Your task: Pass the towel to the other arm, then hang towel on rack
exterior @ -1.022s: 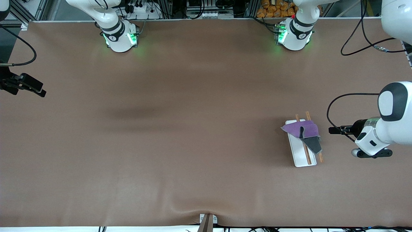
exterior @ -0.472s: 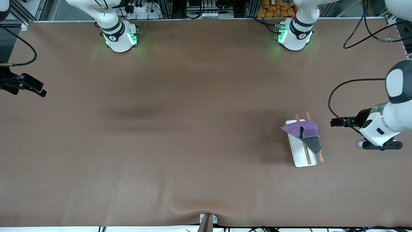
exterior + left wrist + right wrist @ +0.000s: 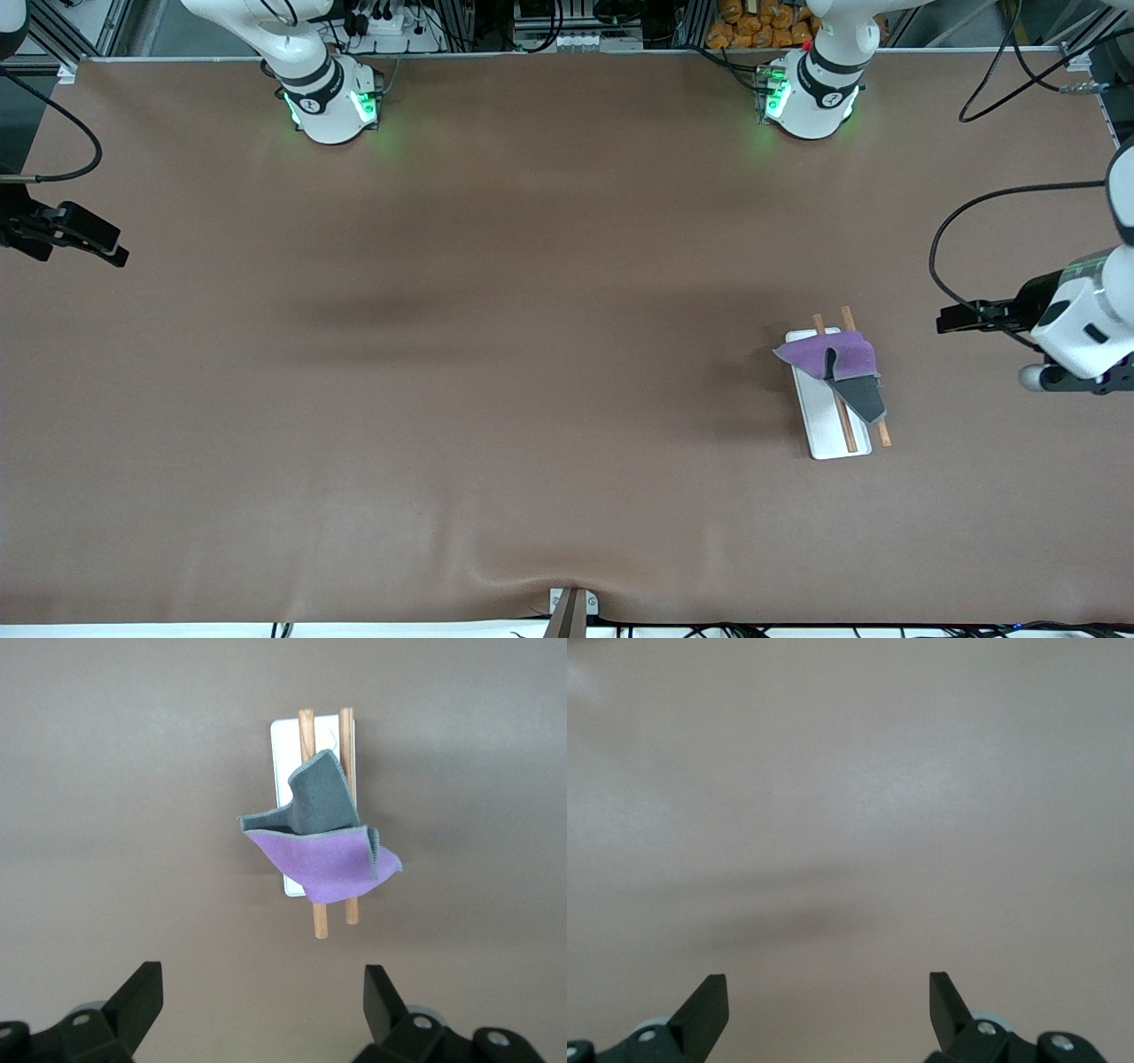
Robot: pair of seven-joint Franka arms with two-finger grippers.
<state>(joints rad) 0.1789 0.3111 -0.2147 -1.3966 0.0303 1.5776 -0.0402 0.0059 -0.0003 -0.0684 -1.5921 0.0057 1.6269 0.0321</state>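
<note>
**Both jaws wide and empty, towel draped but lopsided**

Jaws on both arms stand wide apart with nothing between them. The left gripper point(image 3: 262, 1014) hangs above bare table toward the left arm's end, just beside the rack point(image 3: 824, 425) but clear of it; its wrist view looks down on the rack from a distance. The right gripper point(image 3: 829, 1010) waits over bare table at the right arm's end, well apart from everything.

The towel point(image 3: 837, 361) lies across the rack's two wooden rods point(image 3: 320, 908), purple face over the end farther from the front camera, the dark grey reverse folded down toward the nearer end. The hanging looks done, so the risks are about keeping it that way

- The cloth sits bunched and uneven, with one purple corner reaching past the white base. If most of its weight lies to one side of the rods, it could slide off by itself
- The rack looks light. A brush from the left arm or its trailing cable point(image 3: 952, 266) could shift it or drag the towel down
- A retry to tidy the drape might pull the cloth off altogether
</note>
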